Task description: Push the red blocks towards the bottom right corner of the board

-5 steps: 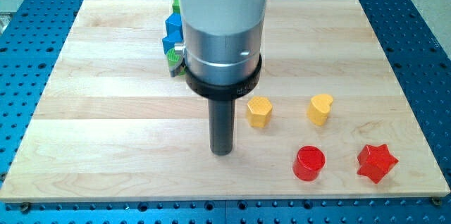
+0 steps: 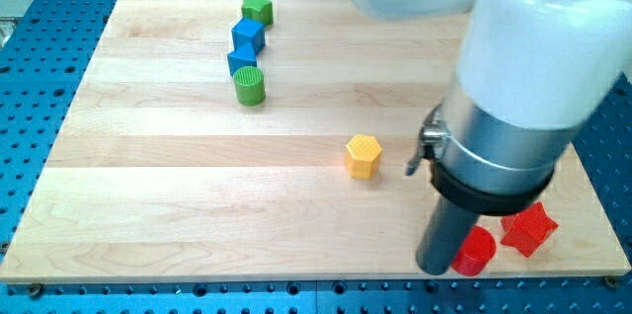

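Looking at the tabletop (image 2: 178,205), you saw my tip (image 2: 434,267) touching the red cylinder (image 2: 477,251) from its nine o'clock side; the red star (image 2: 528,229) lay just beyond, toward two o'clock. No gripper existed to open.

The scene was brightly and evenly lit, seemingly from overhead, with only short, soft shadows under the blocks on the pale wooden desk (image 2: 178,176). A broad white glare washed over the arm's housing (image 2: 553,38), burning out its surface detail, and that near part looked slightly soft. The yellow hexagonal block (image 2: 363,155) was sharp. Straight edges showed no obvious bending.
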Available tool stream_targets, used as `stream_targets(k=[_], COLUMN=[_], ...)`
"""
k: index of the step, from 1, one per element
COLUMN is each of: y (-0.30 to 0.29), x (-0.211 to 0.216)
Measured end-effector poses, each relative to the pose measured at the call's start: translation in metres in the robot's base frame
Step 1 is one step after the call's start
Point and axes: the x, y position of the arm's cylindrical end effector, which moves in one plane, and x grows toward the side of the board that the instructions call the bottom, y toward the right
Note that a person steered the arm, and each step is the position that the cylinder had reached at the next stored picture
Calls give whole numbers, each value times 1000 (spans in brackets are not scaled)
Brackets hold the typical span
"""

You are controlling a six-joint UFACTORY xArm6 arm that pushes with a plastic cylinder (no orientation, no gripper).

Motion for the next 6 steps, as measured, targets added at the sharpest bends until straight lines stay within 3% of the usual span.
stream_targets(k=[4, 6], y=[23, 101], x=[1, 1])
